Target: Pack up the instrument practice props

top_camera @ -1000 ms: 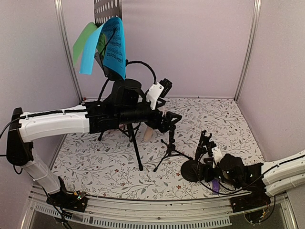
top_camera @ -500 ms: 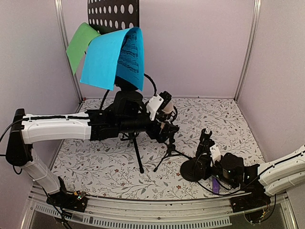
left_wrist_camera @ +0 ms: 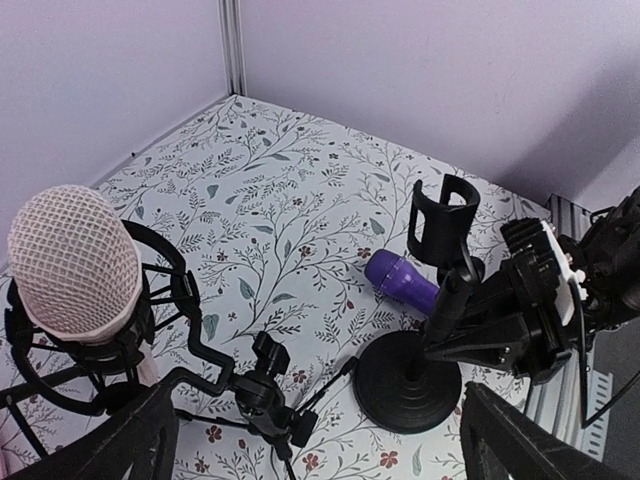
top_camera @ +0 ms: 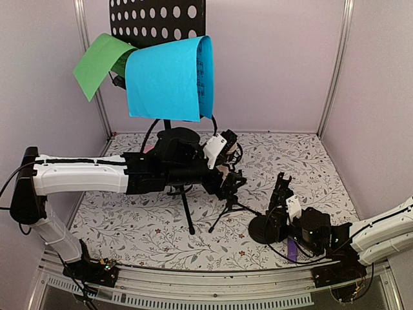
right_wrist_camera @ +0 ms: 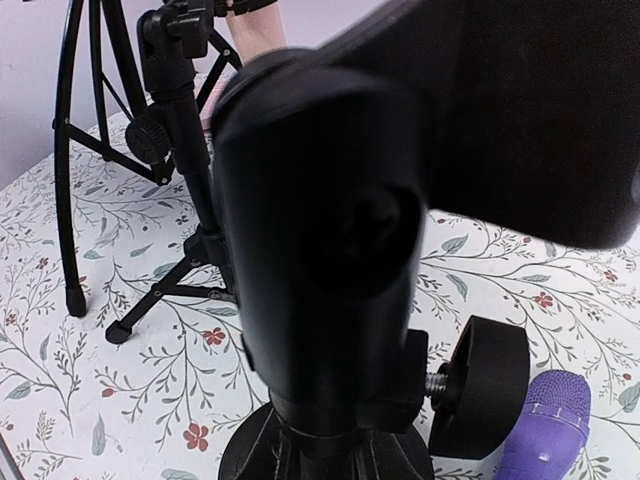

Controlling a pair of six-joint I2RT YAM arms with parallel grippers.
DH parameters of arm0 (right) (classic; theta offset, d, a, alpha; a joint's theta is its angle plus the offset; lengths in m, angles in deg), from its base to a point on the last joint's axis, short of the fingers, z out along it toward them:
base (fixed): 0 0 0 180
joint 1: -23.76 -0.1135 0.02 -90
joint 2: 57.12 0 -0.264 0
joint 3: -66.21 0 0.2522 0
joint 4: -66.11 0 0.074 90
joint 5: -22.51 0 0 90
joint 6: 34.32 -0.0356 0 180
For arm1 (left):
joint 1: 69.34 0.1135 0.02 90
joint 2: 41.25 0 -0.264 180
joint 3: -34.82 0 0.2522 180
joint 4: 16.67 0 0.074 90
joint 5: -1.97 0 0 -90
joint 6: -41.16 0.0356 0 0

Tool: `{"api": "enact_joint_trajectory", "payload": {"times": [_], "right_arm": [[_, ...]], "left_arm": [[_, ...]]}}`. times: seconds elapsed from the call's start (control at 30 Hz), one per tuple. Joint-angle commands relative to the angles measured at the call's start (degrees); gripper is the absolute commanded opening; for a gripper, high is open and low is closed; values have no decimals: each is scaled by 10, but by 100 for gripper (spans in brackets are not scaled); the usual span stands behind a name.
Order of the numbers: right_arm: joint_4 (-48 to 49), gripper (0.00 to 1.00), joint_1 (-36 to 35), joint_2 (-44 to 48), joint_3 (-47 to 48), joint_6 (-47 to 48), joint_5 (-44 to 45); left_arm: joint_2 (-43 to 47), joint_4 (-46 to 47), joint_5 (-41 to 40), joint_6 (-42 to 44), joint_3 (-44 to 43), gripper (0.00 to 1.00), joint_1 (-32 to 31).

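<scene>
At the far left, high above the desk (top_camera: 129,216), a green paper (top_camera: 102,61) hangs tilted off the rack (top_camera: 155,19), and just right of it a blue paper (top_camera: 164,81) drapes over the rack's front, its right edge curled so that printed notes show. The rack stands upright on its tripod near the back wall, and the left arm crosses in front of its pole.

The left tool (left_wrist_camera: 320,400) is released, its two fingers (left_wrist_camera: 150,435) spread wide at the bottom corners of the wrist view. The beige mic (left_wrist_camera: 72,260) sits upright in the black cradle of the tripod stand (left_wrist_camera: 270,395), just beside the left finger and not between the two. The tripod stand's legs rest on the desk below the tool.

Right of it stands the round stand (left_wrist_camera: 405,385), its flat base on the desk and its empty clip (left_wrist_camera: 445,215) at the top, slightly tilted. The purple mic (left_wrist_camera: 400,280) lies on its side on the desk, just beside that base.

The right tool (left_wrist_camera: 447,335) reaches in low from the right and, as seen from the left wrist, is clenched on the round stand's stem above the base. In the right wrist view the clip fills most of the picture, with the purple mic's head at the lower right
</scene>
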Motion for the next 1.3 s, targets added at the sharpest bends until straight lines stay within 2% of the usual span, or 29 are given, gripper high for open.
{"api": "enact_joint_trajectory", "payload": {"times": [0.0,0.13,0.23,0.37,0.43,0.53,0.6,0.7,0.83,1.0,1.27], "right_arm": [[24,4,38,9,11,30,10],[21,4,85,12,24,54,-48],[-18,3,107,20,39,59,-132],[-100,1,108,39,64,50,-240],[-109,1,108,59,63,25,-302],[-138,1,107,89,67,-7,-350],[-179,1,107,110,72,-11,-336],[-225,1,107,143,77,5,-254],[-227,0,135,155,94,50,-173],[-168,0,227,124,120,57,-198],[-88,0,356,5,190,101,-271]], "left_arm": [[-11,5,-16,-7,-8,99,-15],[-13,-5,-43,-17,-13,99,-23],[-13,-18,-76,-25,-13,99,-29],[-11,-26,-96,-32,-9,98,-35],[-10,-24,-103,-37,-6,98,-36],[-12,-21,-108,-40,-5,98,-38],[-14,-19,-109,-42,-5,98,-39],[-20,-17,-109,-46,-4,98,-41],[-30,-17,-111,-53,-9,98,-44],[-45,-26,-126,-65,-25,98,-46],[-46,-42,-143,-73,-33,97,-54]]}}
